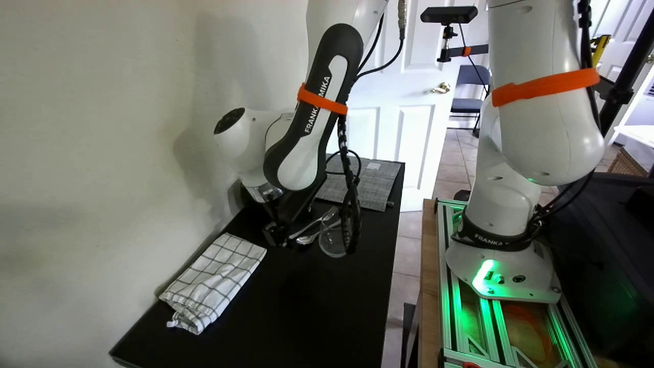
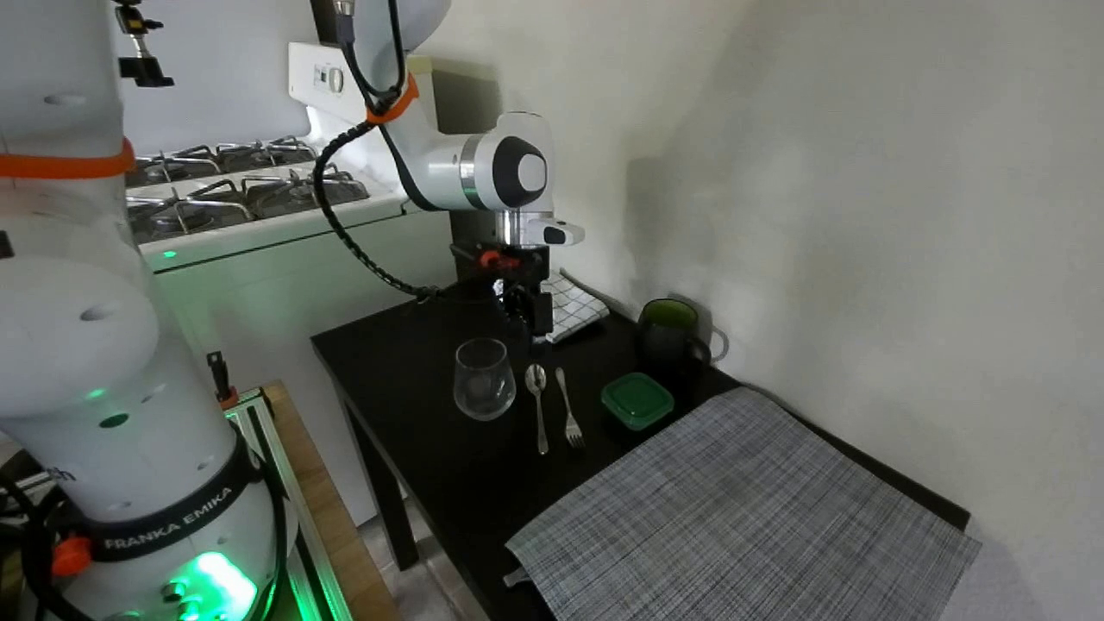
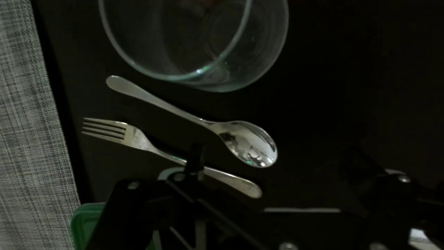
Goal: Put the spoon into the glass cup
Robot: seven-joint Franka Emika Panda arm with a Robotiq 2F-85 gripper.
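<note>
The silvery spoon (image 2: 538, 405) lies flat on the black table, beside the clear glass cup (image 2: 484, 379) and apart from it. In the wrist view the spoon (image 3: 247, 144) has its bowl toward the jaws and its handle running past the glass cup (image 3: 222, 74). The glass cup (image 1: 331, 241) stands upright and empty, and the spoon bowl (image 1: 308, 239) shows just beside it. My gripper (image 3: 275, 156) is open with nothing between its fingers. It is above the table, by the spoon's bowl end; it also shows in both exterior views (image 1: 277, 234) (image 2: 536, 323).
A fork (image 3: 229, 178) lies beside the spoon, partly behind a finger. A green-lidded container (image 2: 636, 400) and a dark green mug (image 2: 668, 334) stand nearby. A grey woven placemat (image 2: 742, 517) and a checked cloth (image 1: 217, 278) lie on the table. A wall runs along the table.
</note>
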